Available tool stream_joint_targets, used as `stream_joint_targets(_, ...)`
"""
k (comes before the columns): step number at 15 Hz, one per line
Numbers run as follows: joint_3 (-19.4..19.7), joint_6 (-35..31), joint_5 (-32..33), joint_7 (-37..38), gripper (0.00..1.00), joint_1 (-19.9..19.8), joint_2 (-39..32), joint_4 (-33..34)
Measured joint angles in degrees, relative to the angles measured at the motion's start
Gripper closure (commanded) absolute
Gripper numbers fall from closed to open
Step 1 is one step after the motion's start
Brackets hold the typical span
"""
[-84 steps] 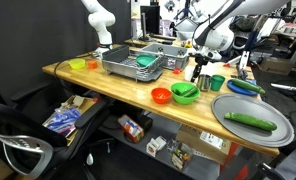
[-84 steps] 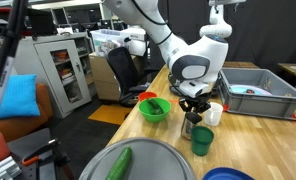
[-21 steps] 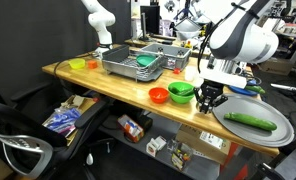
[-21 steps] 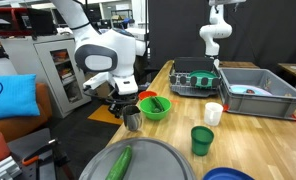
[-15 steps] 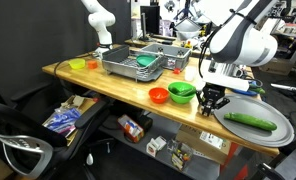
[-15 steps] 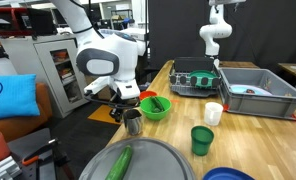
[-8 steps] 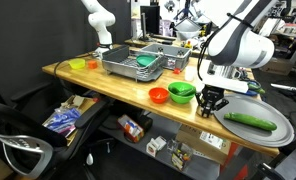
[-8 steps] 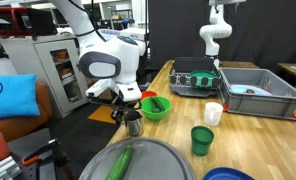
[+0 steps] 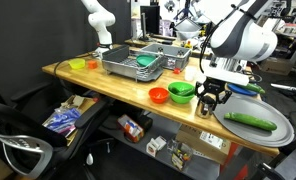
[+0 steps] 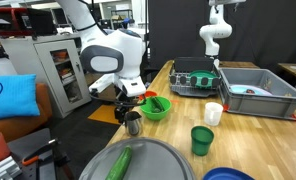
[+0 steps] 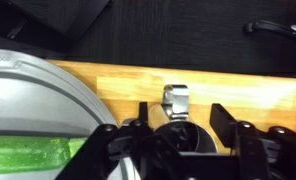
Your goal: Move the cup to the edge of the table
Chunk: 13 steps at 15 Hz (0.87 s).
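Observation:
The cup (image 10: 133,124), small and shiny silver, stands upright on the tan table (image 10: 174,131) close to its front edge, between the green bowl and the big grey plate. My gripper (image 10: 130,109) hangs just above it, fingers straddling it. In the wrist view the cup (image 11: 176,140) sits between the two black fingers with its handle (image 11: 175,99) pointing away; a gap shows beside the right finger (image 11: 220,112), so the gripper (image 11: 181,108) is open. In an exterior view the cup (image 9: 206,108) is mostly hidden under the gripper (image 9: 210,99).
A large grey plate (image 9: 233,108) with a cucumber (image 9: 251,121) lies beside the cup. A green bowl (image 10: 154,108), a green plastic cup (image 10: 202,140) and a white cup (image 10: 214,113) stand behind. An orange bowl (image 9: 160,96) and dish rack (image 9: 136,62) lie further along.
The jaws have opened off the cup, which now stands free on the table. The arm has lifted slightly; the cup has moved nearer the front edge.

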<state>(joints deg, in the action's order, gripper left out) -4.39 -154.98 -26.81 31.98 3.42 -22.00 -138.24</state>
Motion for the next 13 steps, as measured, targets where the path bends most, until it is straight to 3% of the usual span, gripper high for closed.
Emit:
stream_joint_targets(3,1.2,1.1,-0.1,2.3,0.0,0.0,5.2,-2.1)
stream_joint_targets(8,2.5,10.1,-0.6,8.2,0.0,-0.1,15.3,-6.1)
stream_joint_targets(13,2.6,11.1,-0.7,8.9,0.0,-0.1,16.6,-7.1)
